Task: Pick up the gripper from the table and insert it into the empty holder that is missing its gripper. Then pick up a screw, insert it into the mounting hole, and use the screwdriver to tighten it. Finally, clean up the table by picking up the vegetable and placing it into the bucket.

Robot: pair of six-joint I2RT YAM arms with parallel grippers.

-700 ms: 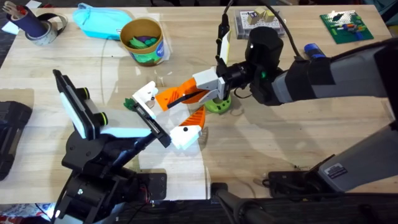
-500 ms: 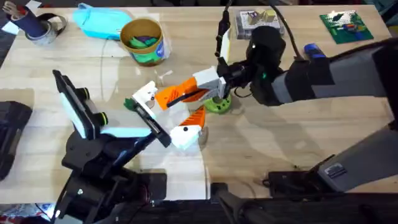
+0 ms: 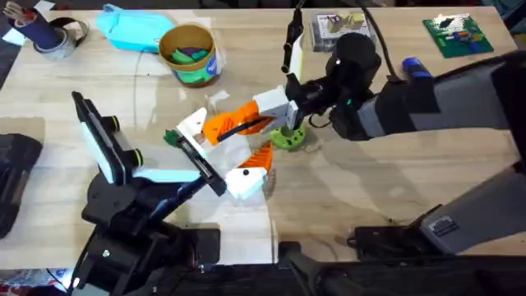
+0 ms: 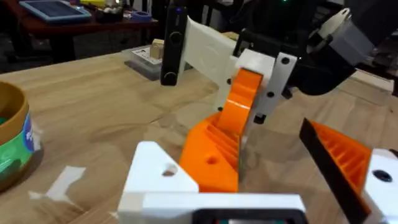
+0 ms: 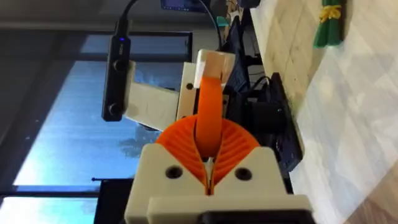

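The right gripper (image 5: 208,149) pinches the loose orange gripper (image 3: 215,127) over the bench's (image 3: 345,189) middle, against the white holder of the spread left gripper (image 3: 223,152); the bucket (image 3: 191,56) stands near the far edge, its label unreadable.

Gripper (image 3: 223,125): orange ribbed wedge. Bucket (image 3: 189,54): tan, green band.

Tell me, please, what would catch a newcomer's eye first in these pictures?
Probably the right gripper, at mid-table, shut on the gripper, an orange finger held above the wood. Just in front of it the left gripper, its fingers open, shows an orange pad of its own. At the far edge the bucket stands beside a light blue bag.
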